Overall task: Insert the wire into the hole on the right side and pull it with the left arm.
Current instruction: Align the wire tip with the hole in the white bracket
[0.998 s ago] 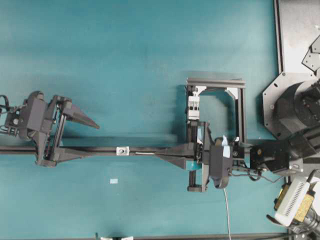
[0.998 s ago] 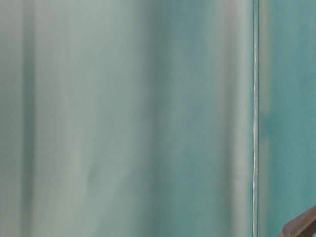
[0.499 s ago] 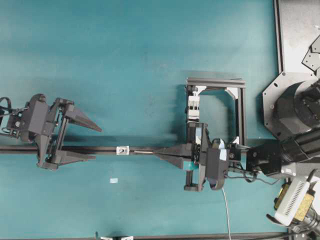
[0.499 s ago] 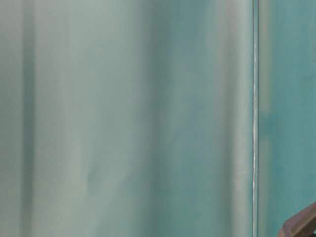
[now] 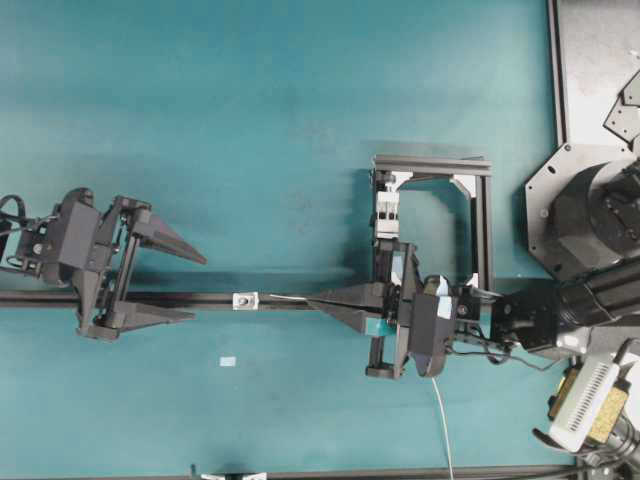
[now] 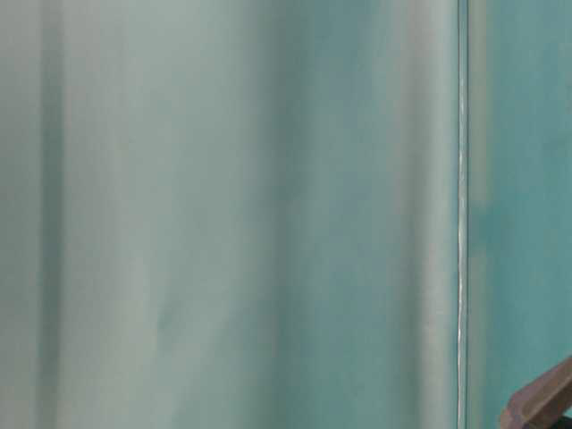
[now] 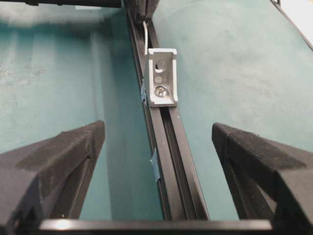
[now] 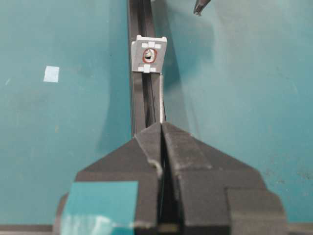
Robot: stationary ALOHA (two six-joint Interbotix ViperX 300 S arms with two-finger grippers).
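Wire, thin, pale grey and stiff (image 8: 160, 105), juts forward from the taped right gripper (image 8: 161, 128), whose jaws are clamped on it so the free tip stays aimed along the black rail (image 7: 168, 161) at the dark hole (image 8: 148, 56) in the small white square bracket (image 7: 162, 78). Tip sits just short. Beyond, the all-black left gripper (image 7: 159, 147) waits with fingers spread wide astride the rail, ready to catch it.

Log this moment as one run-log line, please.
right gripper: shut on thin pale grey wire | wire tip: short of small white bracket's hole | left gripper: open, waiting
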